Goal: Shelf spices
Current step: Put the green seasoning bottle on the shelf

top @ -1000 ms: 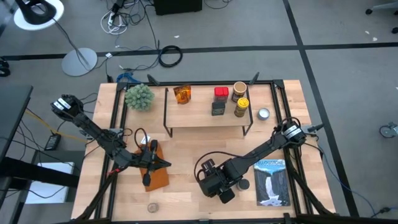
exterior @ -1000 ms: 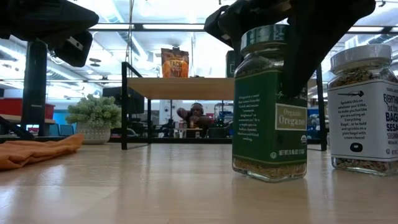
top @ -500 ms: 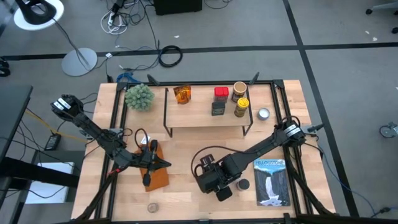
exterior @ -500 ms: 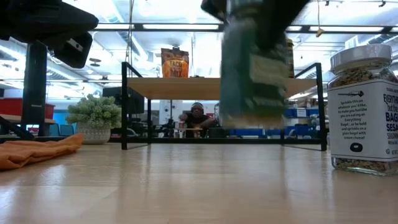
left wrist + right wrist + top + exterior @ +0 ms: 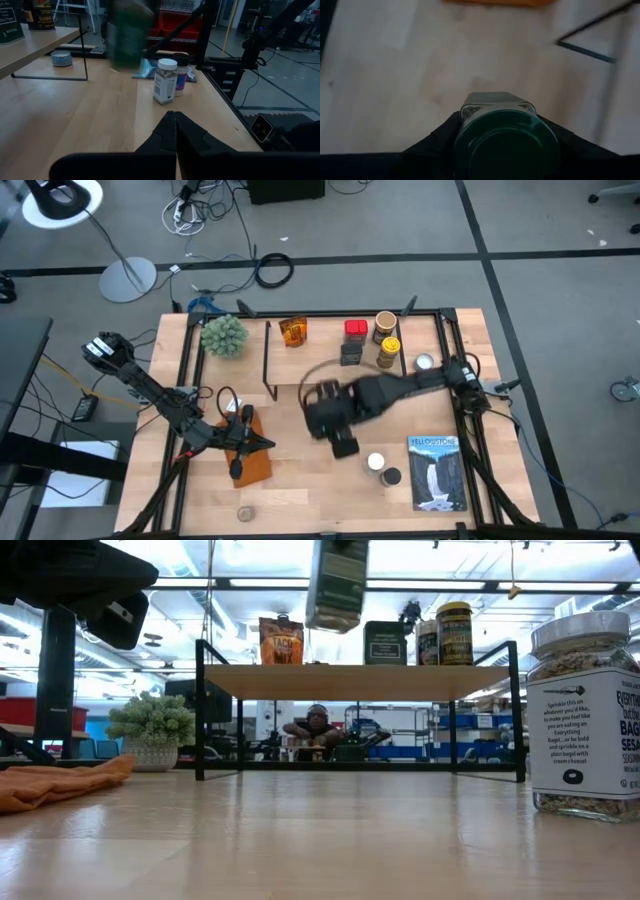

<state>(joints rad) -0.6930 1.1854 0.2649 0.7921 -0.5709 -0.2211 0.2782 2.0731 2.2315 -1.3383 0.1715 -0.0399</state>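
Green jar (image 5: 506,142): dark green lid, green label. Shelf (image 5: 350,681): light wood top, black wire legs. On it: orange packet (image 5: 281,641), dark green tin (image 5: 385,643), yellow-banded jar (image 5: 454,634). Seasoning jar (image 5: 588,720): white label, black print. Book (image 5: 438,472): blue-and-white cover. Cloth (image 5: 60,785): orange.

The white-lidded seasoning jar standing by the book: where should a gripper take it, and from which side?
Take the white-lidded jar from above, fingers across its body just under the lid: it stands upright, and a dark-lidded jar crowds one side. The right gripper holds the green jar.
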